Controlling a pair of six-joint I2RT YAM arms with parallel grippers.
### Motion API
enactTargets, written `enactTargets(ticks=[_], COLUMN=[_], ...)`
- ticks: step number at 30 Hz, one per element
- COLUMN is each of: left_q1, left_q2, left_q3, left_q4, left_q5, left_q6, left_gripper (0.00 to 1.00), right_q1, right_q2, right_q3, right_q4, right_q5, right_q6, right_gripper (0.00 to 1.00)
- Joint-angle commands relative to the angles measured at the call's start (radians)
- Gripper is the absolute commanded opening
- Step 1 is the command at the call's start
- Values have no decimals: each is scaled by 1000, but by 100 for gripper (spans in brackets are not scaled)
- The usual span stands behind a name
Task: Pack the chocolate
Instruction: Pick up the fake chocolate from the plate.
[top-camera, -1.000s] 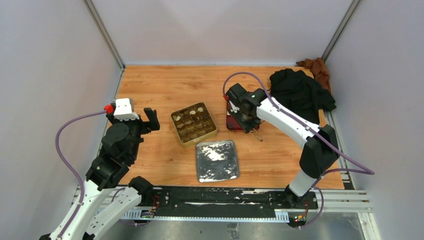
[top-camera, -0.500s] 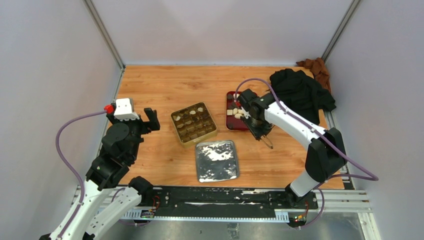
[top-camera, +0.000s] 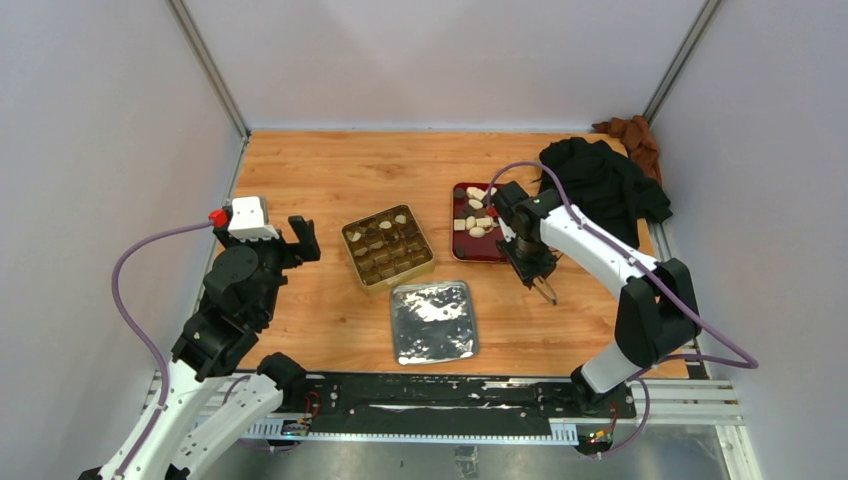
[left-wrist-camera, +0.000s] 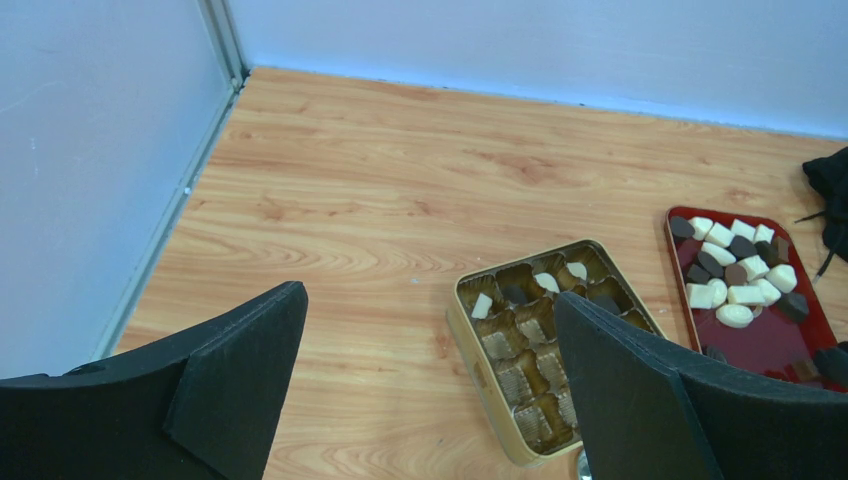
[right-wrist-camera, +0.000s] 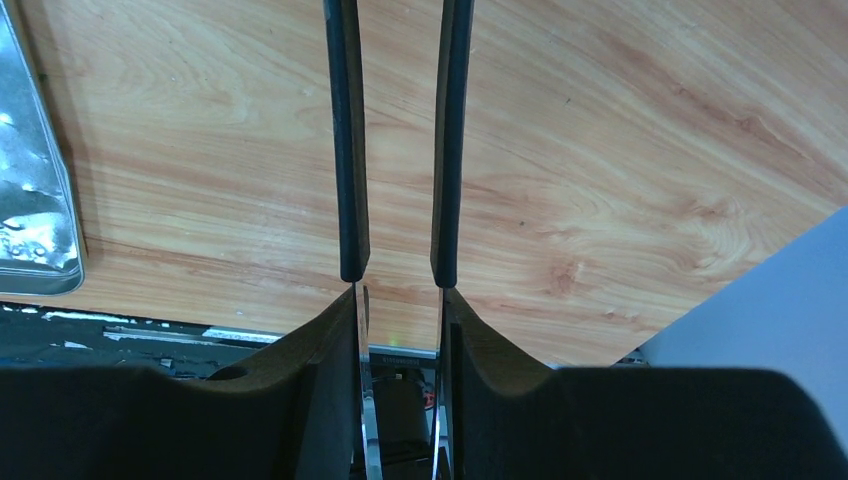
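R arm (top-camera: 590, 240) bent down over tabletop (top-camera: 330, 180) near red tray (top-camera: 480, 249), R fingers (right-wrist-camera: 345, 150) slightly apart, empty; L fingers (left-wrist-camera: 240, 380) wide apart. Chocolate (left-wrist-camera: 745, 294) jumbled, no common axis.

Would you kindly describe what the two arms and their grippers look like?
Both arms have white links, black joints and a looping purple cable. The left arm carries a white box with a red knob. The left gripper has broad black fingers; the right gripper has slim ones.
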Motion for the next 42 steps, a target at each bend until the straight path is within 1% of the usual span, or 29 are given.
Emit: enactTargets(ticks=[1, 13, 42], left_q1=[2, 2, 2], left_q2=[-2, -3, 0], left_q3=[-10, -10, -10], left_q4=[22, 22, 24], left_q5=[0, -2, -2], left_q6=[-1, 1, 1], left_gripper=[100, 100, 100], right_q1=[-29, -56, -86], right_q2=[-20, 2, 45], right_q3=[-23, -25, -37], right_q4=[-12, 12, 31], right_q5=[-14, -24, -52], right_q6=[4, -1, -14], right_gripper=[36, 39, 40])
